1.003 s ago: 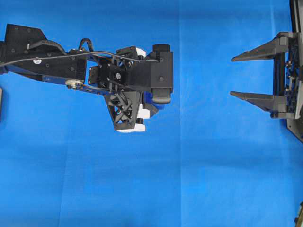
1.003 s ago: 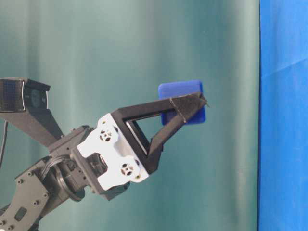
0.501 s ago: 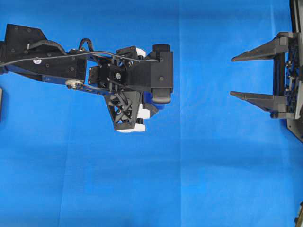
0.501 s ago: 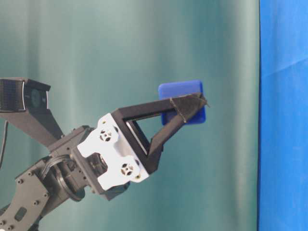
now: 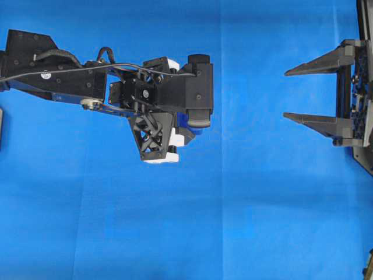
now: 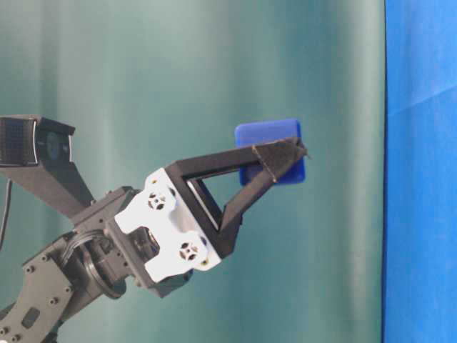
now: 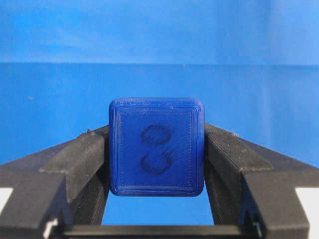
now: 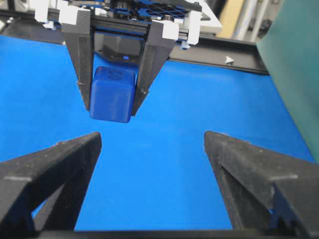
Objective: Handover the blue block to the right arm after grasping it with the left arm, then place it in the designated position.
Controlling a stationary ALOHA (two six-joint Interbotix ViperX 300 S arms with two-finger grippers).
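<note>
Blue cloth (image 5: 262, 221) covers the table across the whole overhead view; a teal backdrop (image 6: 178, 71) fills most of the table-level view.

Left arm (image 5: 58, 73) reaches in from the left edge of the overhead view, black links with a cable along the top. Its wrist and camera mount hide the fingertips from above. In the table-level view the left gripper (image 6: 282, 161) angles upward, white rail pieces at its base, well clear of the cloth.

Right arm (image 5: 358, 93) sits at the right edge of the overhead view. Right gripper (image 5: 287, 94) points left toward the left arm, fingers spread wide, nothing between them. It is well apart from the left gripper, with bare cloth between.

Block (image 7: 156, 146): dark blue cube, rounded edges, faint embossed marks on the face toward the left wrist camera. Clamped between the two left fingers (image 7: 75, 164), one on each side face, fingers partly closed to the cube's width. Held in the air above the cloth. From the right wrist view the block (image 8: 112, 93) hangs between the left fingers, ahead of the gap in the right fingers (image 8: 55, 164) and to its left.
</note>
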